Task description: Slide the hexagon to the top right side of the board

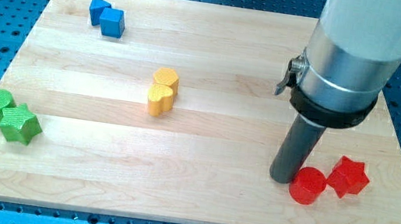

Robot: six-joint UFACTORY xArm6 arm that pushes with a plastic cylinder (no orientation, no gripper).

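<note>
My rig carries no hand, only a rod; my tip rests on the worktop at the view's lower right, touching the left side of the red cylinder. The red star sits just right of it. I cannot tell which yellow block, near centre, is the hexagon.
</note>
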